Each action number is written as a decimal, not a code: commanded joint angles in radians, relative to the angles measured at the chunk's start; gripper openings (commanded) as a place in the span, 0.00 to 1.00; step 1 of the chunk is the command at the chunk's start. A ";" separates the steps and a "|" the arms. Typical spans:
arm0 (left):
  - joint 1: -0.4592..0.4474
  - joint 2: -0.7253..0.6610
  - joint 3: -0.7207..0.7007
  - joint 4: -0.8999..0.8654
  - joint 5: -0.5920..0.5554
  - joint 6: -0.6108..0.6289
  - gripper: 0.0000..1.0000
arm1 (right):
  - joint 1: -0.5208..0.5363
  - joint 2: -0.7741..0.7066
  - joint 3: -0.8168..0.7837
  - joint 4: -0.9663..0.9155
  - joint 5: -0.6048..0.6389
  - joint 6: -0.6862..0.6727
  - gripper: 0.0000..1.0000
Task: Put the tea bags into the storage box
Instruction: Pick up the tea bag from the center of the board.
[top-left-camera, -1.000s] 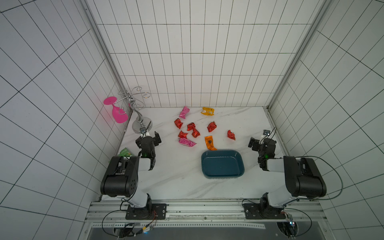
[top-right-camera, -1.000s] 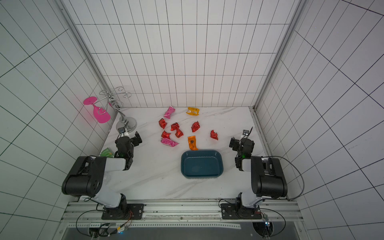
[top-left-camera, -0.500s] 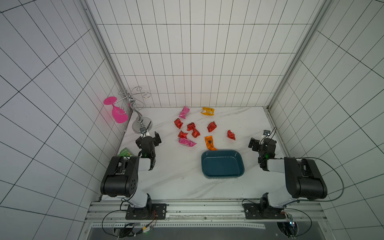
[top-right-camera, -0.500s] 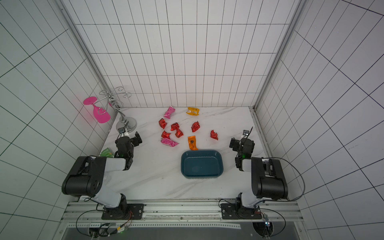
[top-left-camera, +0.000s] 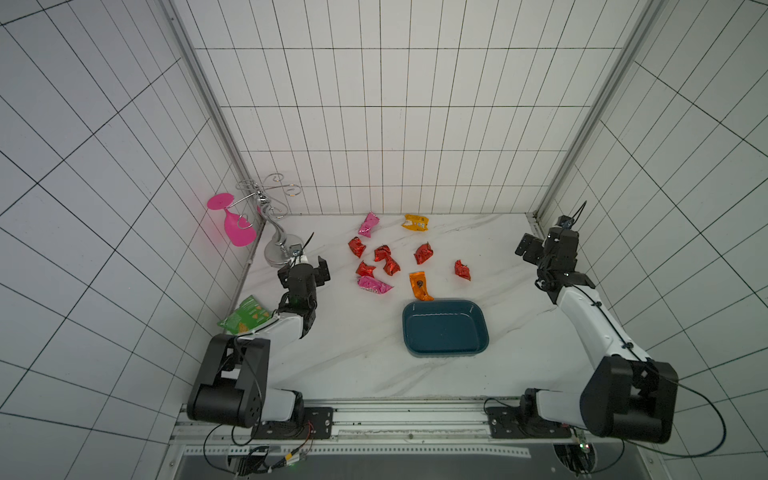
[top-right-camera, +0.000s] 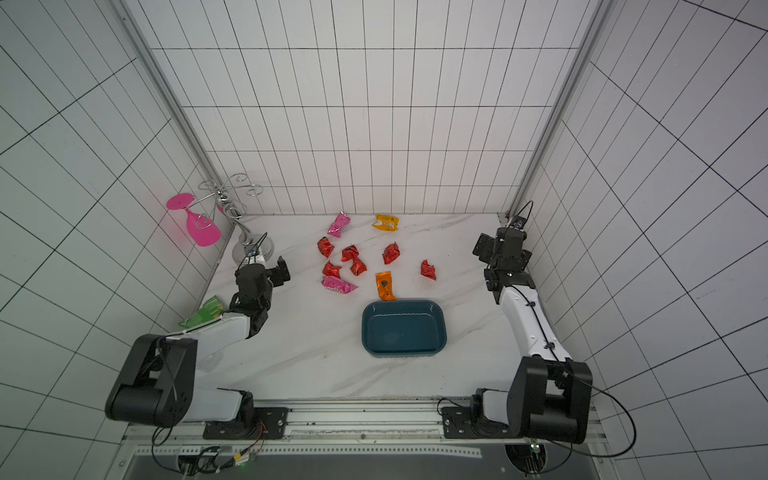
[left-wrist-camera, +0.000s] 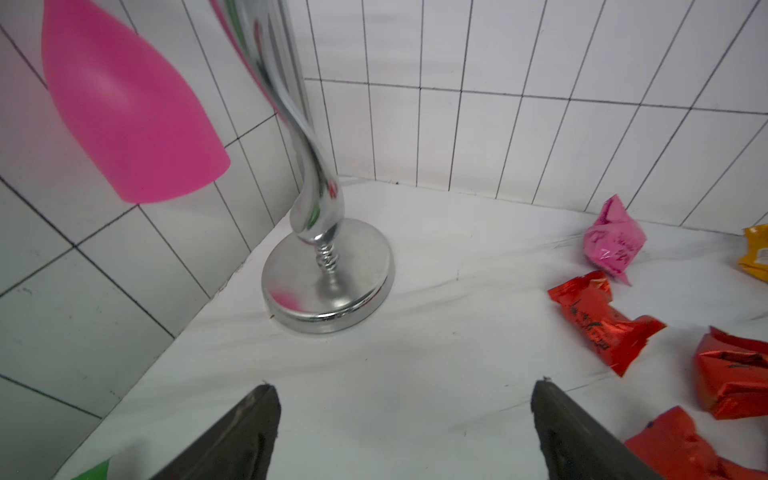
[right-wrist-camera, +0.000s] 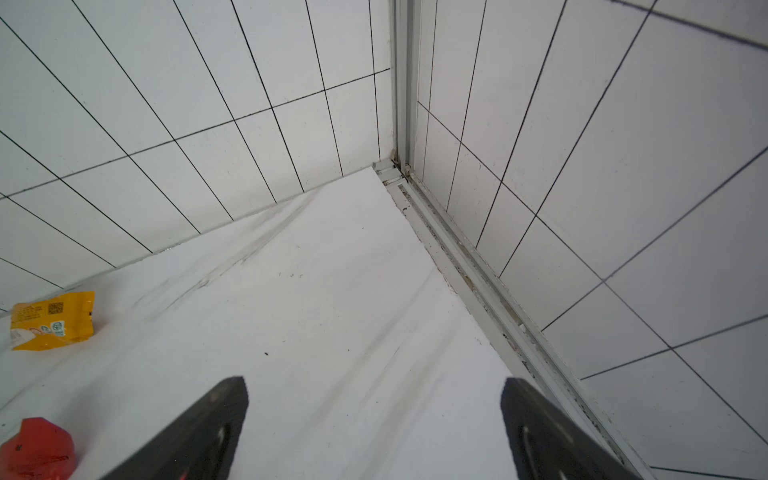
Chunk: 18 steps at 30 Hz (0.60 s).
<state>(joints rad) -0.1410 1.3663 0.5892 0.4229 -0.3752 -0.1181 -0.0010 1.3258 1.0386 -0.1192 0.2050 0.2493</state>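
Several tea bags lie loose on the white marble table behind the storage box (top-left-camera: 444, 351) (top-right-camera: 404, 349), a dark teal tub with nothing inside it. Most are red (top-left-camera: 423, 253) (top-right-camera: 390, 253). Two are pink (top-left-camera: 368, 223) (top-left-camera: 374, 285), one is yellow (top-left-camera: 414, 222) (right-wrist-camera: 52, 320), and an orange one (top-left-camera: 419, 285) lies just behind the box's rim. My left gripper (top-left-camera: 303, 272) (left-wrist-camera: 405, 399) hovers open at the left, beside the red sachets (left-wrist-camera: 602, 320). At the far right, near the wall, my right gripper (top-left-camera: 548, 249) (right-wrist-camera: 374, 395) is open over bare table.
A chrome glass stand (top-left-camera: 276, 249) (left-wrist-camera: 328, 286) with a pink plastic glass (top-left-camera: 237, 226) (left-wrist-camera: 124, 108) hanging from it fills the back left corner. A green snack bag (top-left-camera: 245, 316) lies by the left wall. Tiled walls enclose three sides.
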 joint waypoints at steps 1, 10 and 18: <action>-0.049 -0.090 0.173 -0.397 -0.028 -0.106 0.97 | -0.006 0.064 0.199 -0.454 -0.099 0.125 1.00; -0.137 -0.128 0.428 -0.937 0.305 -0.493 0.98 | 0.092 0.165 0.359 -0.820 -0.382 0.104 0.96; -0.146 -0.061 0.399 -1.132 0.564 -0.646 0.98 | 0.225 0.223 0.308 -0.821 -0.387 0.089 0.96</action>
<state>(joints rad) -0.2863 1.2778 0.9989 -0.5694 0.0620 -0.6888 0.1905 1.5036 1.3663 -0.8963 -0.1783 0.3492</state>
